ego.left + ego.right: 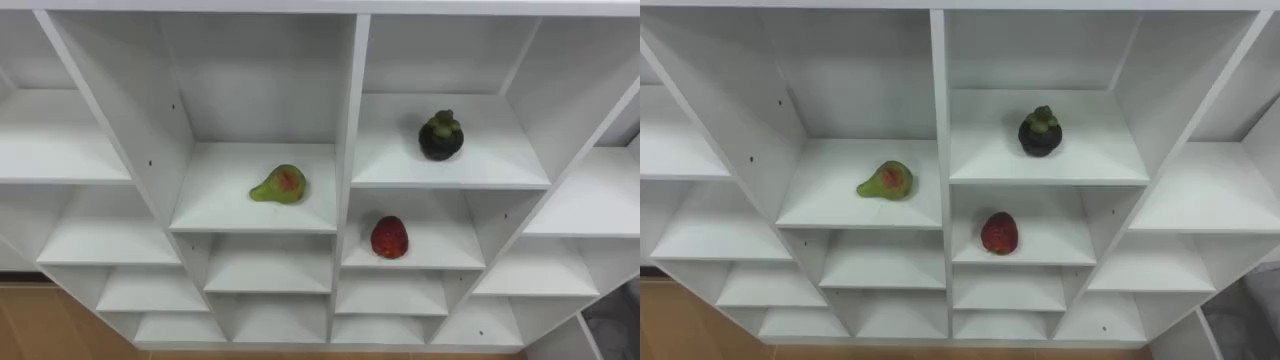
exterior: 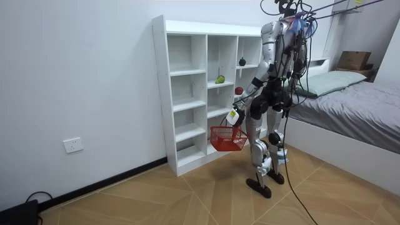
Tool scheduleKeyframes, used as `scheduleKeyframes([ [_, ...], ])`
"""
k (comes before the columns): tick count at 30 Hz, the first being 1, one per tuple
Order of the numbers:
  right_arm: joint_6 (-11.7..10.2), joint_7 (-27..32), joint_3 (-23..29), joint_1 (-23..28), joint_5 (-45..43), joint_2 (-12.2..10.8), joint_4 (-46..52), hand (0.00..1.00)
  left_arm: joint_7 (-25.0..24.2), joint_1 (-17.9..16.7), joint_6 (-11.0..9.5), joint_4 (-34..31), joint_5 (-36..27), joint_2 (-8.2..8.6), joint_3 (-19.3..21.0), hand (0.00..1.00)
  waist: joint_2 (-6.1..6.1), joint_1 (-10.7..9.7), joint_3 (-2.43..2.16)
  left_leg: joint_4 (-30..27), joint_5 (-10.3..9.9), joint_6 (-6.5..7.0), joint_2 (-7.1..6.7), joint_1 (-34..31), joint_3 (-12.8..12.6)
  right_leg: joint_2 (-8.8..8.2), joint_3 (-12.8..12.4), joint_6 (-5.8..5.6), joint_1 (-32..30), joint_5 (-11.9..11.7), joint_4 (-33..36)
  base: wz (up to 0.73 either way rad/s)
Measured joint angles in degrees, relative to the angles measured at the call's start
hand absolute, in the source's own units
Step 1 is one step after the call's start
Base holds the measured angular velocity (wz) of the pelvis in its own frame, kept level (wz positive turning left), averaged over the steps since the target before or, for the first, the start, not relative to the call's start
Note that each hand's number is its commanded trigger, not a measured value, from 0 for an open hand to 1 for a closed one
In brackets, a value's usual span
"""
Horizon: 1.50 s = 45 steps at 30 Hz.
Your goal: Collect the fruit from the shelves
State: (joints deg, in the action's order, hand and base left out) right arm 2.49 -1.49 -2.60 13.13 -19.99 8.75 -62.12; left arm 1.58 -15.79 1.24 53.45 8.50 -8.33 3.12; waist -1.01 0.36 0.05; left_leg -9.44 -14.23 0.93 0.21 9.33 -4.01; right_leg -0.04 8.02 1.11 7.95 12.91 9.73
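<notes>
Three fruits lie in the white closet [image 1: 345, 120] in front of me. A green pear with a red blush [image 1: 279, 185] rests on its side in a middle-left compartment. A dark purple mangosteen [image 1: 440, 136] stands in the compartment to its right, one column over. Below that one lies a red strawberry [image 1: 389, 238]. In the room view I stand upright facing the closet [image 2: 187, 94]. My left hand [image 2: 235, 116] hangs low at my side, curled round the handle of a red wire basket [image 2: 228, 139].
The other compartments hold nothing. A bed [image 2: 350, 106] stands behind me at the room view's right. Wooden floor [image 2: 187, 200] stretches toward the room view's left, with a wall socket [image 2: 73, 145] low on the white wall.
</notes>
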Motion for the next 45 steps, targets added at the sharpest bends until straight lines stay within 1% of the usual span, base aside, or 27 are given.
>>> scheduleKeyframes([
  [7, 0.0, 0.0, -0.1, 0.0, -0.2, 0.0, 0.0, 0.0, 0.0, 0.0, 0.0, 0.0, 0.0, 0.0, 0.0, 1.0, -0.05, 0.0, 0.0, 0.0, 0.0, 0.0, 0.0, 0.0, 0.0, 0.0, 0.0, 0.0, 0.0, 0.0, 0.0, 0.0],
  [11, 0.0, 0.0, -1.3, -0.1, -0.2, 0.2, 0.0, 0.0, 0.6, 0.0, 0.1, 0.1, 0.0, -0.01, 0.0, 1.0, -0.16, 0.1, -0.01, 0.0, 0.0, 0.0, 0.0, -0.1, 0.0, 0.04, 0.0, 0.0, 0.0, 0.0, 0.0, 0.0],
  [14, 0.1, 0.0, -1.3, 0.0, -0.2, 0.2, 0.0, 0.0, 0.8, 0.0, 0.2, 0.1, 0.0, -0.02, 0.0, 1.0, -0.27, 0.0, -0.04, 0.0, 0.0, 0.0, -0.04, -0.1, 0.5, 0.03, 0.1, 0.0, 0.1, 0.0, -0.1, 0.01],
  [18, 0.1, 0.0, -1.2, -0.1, -0.1, 0.2, 0.0, 0.0, 0.8, 0.0, 0.2, 0.1, 0.0, -0.02, -0.1, 1.0, -0.34, 0.1, -0.06, 0.0, 0.0, 0.0, -0.03, -0.1, 0.5, 0.04, 0.1, 0.0, 0.0, 0.0, -0.1, 0.0],
  [27, 0.0, 0.2, -1.3, 0.0, -0.2, 0.2, 0.3, 0.0, 0.8, -0.1, 0.1, 0.0, 0.0, -0.02, -0.1, 1.0, -0.29, 0.1, -0.07, 0.0, 0.0, 0.0, -0.02, -0.1, 0.1, 0.04, 0.1, 0.0, -0.1, 0.0, 0.0, 0.0],
  [34, -0.2, 1.8, -1.1, 0.0, -0.2, 0.2, 0.6, 0.0, 0.8, 0.0, -0.1, 0.0, 0.1, 0.0, -0.1, 1.0, -0.05, 0.0, -0.06, 0.0, 0.0, 0.0, -0.02, -0.1, 0.1, 0.05, 0.1, 0.0, 0.2, 0.0, 0.0, 0.0],
  [36, -0.2, 2.4, -0.9, 0.3, -0.1, 0.2, 2.1, 0.0, 0.8, 0.0, -0.2, 0.0, 0.0, 0.1, -0.1, 1.0, 0.1, 0.0, -0.07, 0.0, 0.0, 0.0, -0.01, -0.1, 0.1, 0.05, 0.0, 0.01, 0.2, 0.0, 0.0, 0.0],
  [39, -1.2, 4.1, -0.6, 0.8, 1.6, 0.1, 4.8, 0.0, 1.1, 0.0, -0.6, -0.1, 0.0, 0.14, -0.1, 1.0, 0.22, 0.1, -0.05, 0.0, 0.0, 0.0, 0.01, -0.1, 0.1, 0.04, 0.0, 0.03, 0.1, 0.0, 0.0, 0.0],
  [42, -1.5, 4.8, -0.4, 1.7, 2.1, 0.2, 10.3, 0.0, 1.6, 0.1, -1.3, -0.9, 0.0, 0.14, 0.0, 1.0, 0.41, 0.1, -0.14, -0.1, 0.0, 0.0, 0.07, -0.8, 0.0, 0.0, 0.0, 0.04, -0.6, -0.2, 0.0, 0.0],
  [43, -2.0, 5.3, -0.2, 1.7, 2.3, 0.1, 12.2, 0.0, 1.6, 0.1, -1.6, -1.3, 0.0, 0.15, -0.1, 1.0, 0.46, 0.2, -0.17, -0.1, 0.0, -0.01, 0.13, -1.0, -0.1, 0.01, 0.0, 0.07, -1.0, -0.4, 0.0, 0.0],
  [45, -3.8, 6.1, 0.5, 1.6, 4.0, -0.4, 14.1, 0.0, 1.3, 0.1, -2.0, -1.6, 0.0, 0.15, 0.0, 1.0, 0.43, 0.1, -0.17, -0.1, 0.0, -0.01, 0.15, -1.1, -0.2, 0.06, 0.0, 0.09, -1.0, -0.5, 0.0, 0.0],
])
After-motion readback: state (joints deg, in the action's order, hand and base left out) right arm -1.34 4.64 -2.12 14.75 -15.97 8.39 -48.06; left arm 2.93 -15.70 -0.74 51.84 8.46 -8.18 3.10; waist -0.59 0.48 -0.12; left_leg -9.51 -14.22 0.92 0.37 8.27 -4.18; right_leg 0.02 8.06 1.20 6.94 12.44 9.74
